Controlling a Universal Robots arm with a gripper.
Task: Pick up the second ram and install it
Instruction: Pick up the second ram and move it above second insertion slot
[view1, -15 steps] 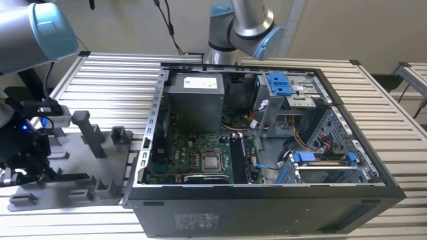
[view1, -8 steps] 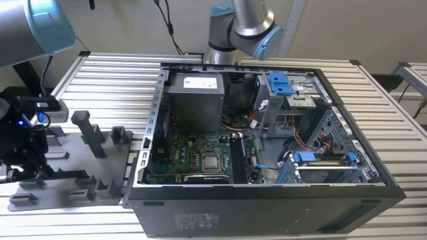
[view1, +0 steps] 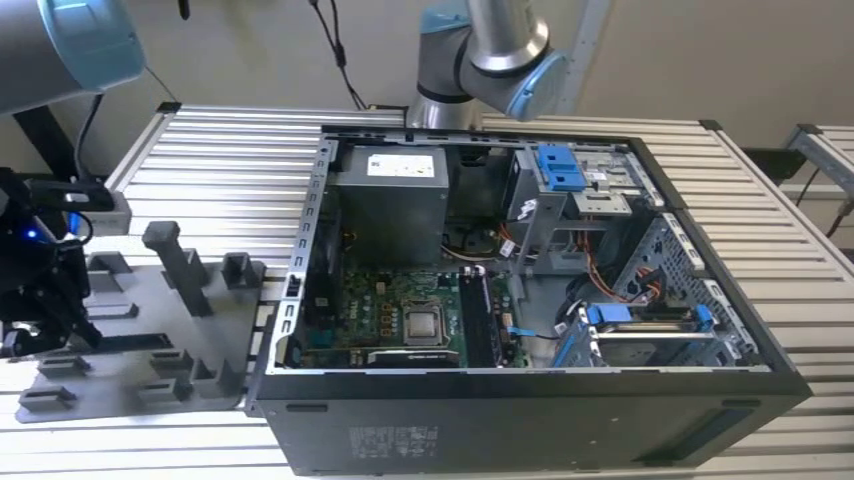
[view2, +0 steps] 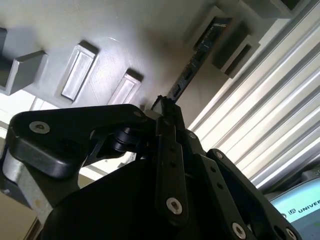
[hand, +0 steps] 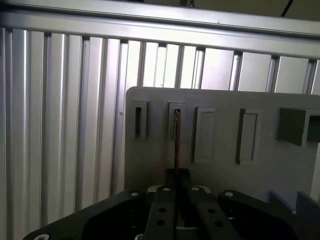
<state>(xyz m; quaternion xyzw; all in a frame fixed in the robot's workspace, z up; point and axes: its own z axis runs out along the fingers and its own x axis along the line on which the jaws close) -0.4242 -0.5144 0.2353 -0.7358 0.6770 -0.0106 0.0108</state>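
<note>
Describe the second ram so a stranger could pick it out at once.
Find the grey fixture plate on the ribbed metal table. Just above its row of slotted blocks, the second ram runs edge-on from over one block to the pincer, which grips its near end. It is the one thin dark strip among pale grey plastic blocks.

The second ram is held in the gripper just above the fixture plate, which lies on the table.
</note>
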